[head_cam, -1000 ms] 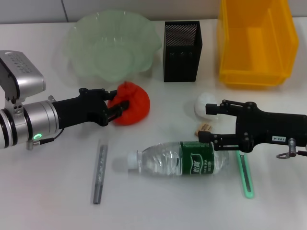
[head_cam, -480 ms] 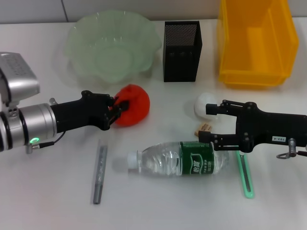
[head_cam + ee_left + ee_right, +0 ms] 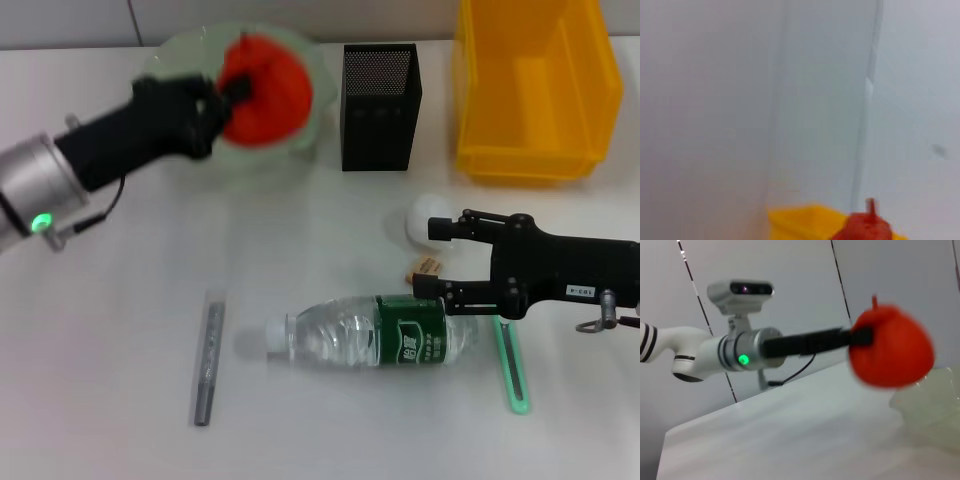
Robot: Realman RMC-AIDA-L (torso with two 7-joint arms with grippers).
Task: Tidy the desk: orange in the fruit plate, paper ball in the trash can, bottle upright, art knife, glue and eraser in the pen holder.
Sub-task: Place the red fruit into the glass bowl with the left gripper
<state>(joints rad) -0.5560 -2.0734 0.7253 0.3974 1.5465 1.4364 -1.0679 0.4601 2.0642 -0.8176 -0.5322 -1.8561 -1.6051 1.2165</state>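
my left end effector [image 3: 232, 95] is clenched on the orange [image 3: 268, 88], holding it lifted over the fruit plate [image 3: 165, 62], the pale green bowl at the far left of the white counter [image 3: 100, 300]. in the right wrist view the orange [image 3: 890, 353] hangs in the air above the plate's wavy rim [image 3: 930, 400], gripped from the side by my left end effector [image 3: 860, 336]. in the left wrist view only the top of the orange [image 3: 862, 227] and its small nub show, with a strip of yellow behind it.

my right end effector [image 3: 432, 258] rests low near the middle right, its jaws spread apart and holding nothing. the paper ball [image 3: 418, 216] lies just beside its upper finger, and the tan eraser [image 3: 424, 268] sits between the fingers, close to the bottle.

the bottle [image 3: 370, 332] lies on its side, cap pointing to my left; its dark green label carries white characters too small to read. a small white tag on my right arm is also unreadable.

the art knife [image 3: 512, 372] lies partly under my right arm. the glue [image 3: 208, 358] lies well to the left of the bottle. the pen holder [image 3: 380, 95] stands upright beside the fruit plate, with the trash can [image 3: 530, 85] at the far right.
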